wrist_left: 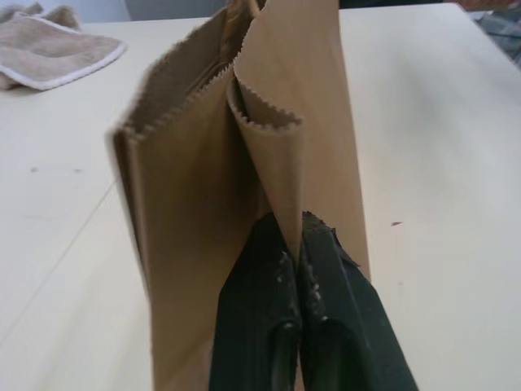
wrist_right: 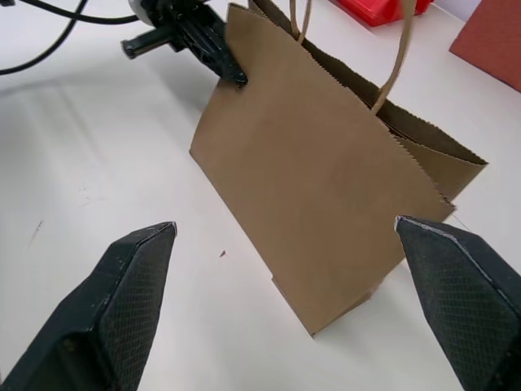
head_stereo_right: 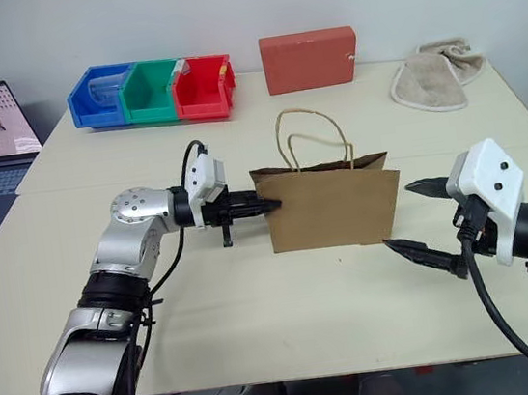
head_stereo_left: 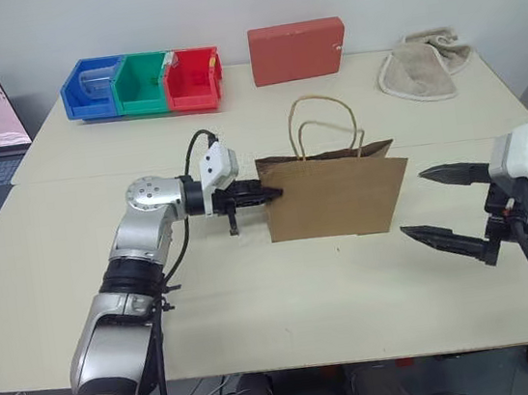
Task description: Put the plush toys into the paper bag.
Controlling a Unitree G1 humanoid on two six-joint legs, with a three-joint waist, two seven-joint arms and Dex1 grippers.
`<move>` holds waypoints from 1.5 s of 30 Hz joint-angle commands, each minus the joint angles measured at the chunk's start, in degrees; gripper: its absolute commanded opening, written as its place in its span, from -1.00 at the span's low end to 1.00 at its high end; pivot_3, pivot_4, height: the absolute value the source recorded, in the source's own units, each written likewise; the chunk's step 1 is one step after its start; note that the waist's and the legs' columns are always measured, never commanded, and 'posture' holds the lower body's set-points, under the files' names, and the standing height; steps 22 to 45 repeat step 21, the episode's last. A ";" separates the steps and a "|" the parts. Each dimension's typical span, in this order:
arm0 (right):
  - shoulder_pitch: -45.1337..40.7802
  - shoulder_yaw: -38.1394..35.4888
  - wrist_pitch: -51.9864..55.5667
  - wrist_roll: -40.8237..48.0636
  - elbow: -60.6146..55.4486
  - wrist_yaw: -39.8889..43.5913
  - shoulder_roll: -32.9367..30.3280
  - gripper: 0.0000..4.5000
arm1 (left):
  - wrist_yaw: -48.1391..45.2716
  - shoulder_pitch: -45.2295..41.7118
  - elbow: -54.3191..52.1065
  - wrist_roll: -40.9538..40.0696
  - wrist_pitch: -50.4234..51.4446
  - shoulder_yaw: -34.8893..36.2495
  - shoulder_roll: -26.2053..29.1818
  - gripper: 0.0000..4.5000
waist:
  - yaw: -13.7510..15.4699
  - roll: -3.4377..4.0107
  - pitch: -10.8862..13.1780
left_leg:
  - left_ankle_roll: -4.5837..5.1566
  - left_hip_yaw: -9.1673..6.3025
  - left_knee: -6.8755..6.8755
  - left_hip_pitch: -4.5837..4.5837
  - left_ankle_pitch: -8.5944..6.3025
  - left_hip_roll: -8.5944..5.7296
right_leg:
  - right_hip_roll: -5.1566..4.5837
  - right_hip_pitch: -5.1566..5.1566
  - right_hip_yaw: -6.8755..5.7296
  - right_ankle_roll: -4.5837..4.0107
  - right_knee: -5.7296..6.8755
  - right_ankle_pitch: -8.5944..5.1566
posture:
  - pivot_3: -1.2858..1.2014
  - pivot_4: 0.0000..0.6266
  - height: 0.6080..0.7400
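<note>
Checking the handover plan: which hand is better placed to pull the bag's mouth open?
Probably the right hand. Its fingers are spread wide, free, just off the paper bag's near end. The left hand is pinched on the bag's other side fold, steadying it upright.

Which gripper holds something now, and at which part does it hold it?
The left gripper pinches the paper bag at its side fold, near the top edge. The right gripper is open and holds nothing.

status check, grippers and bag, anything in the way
Left gripper pinching side fold of paper bag, bag upright. Right gripper open, clear of bag. No toys in sight, nothing blocking.
</note>
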 commanded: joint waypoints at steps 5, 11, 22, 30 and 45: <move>-1.36 0.96 -3.64 -1.30 2.69 1.97 -3.15 1.00 | 0.51 4.19 -10.62 -2.75 6.96 4.29 4.64 0.27 | -0.24 0.01 0.00 | 0.00 0.01 0.00 0.01 0.00 0.01 | 0.00 0.00 0.01 0.00 0.01 0.00 | 0.03 -0.52 1.00; 0.72 -2.85 -8.13 -6.69 10.69 10.43 -9.60 1.00 | 3.07 14.49 -24.50 -2.24 17.12 10.25 19.29 0.81 | -1.00 0.03 0.03 | 0.00 -0.01 -0.06 0.03 0.00 0.07 | 0.00 -0.03 -0.02 -0.01 0.03 0.00 | 0.03 -0.52 1.00; 0.98 -5.78 -19.18 -14.95 27.11 25.11 -15.64 1.00 | 2.24 28.85 -32.85 -6.67 24.50 24.69 34.22 0.81 | -0.90 0.05 0.07 | 0.00 0.17 -0.05 0.07 -0.01 0.07 | -0.06 -0.02 0.05 -0.01 -0.05 -0.02 | 0.03 -0.52 1.00; 0.98 -5.78 -19.18 -14.95 27.11 25.11 -15.64 1.00 | 2.24 28.85 -32.85 -6.67 24.50 24.69 34.22 0.81 | -0.90 0.05 0.07 | 0.00 0.17 -0.05 0.07 -0.01 0.07 | -0.06 -0.02 0.05 -0.01 -0.05 -0.02 | 0.03 -0.52 1.00; 0.98 -5.78 -19.18 -14.95 27.11 25.11 -15.64 1.00 | 2.24 28.85 -32.85 -6.67 24.50 24.69 34.22 0.81 | -0.90 0.05 0.07 | 0.00 0.17 -0.05 0.07 -0.01 0.07 | -0.06 -0.02 0.05 -0.01 -0.05 -0.02 | 0.03 -0.52 1.00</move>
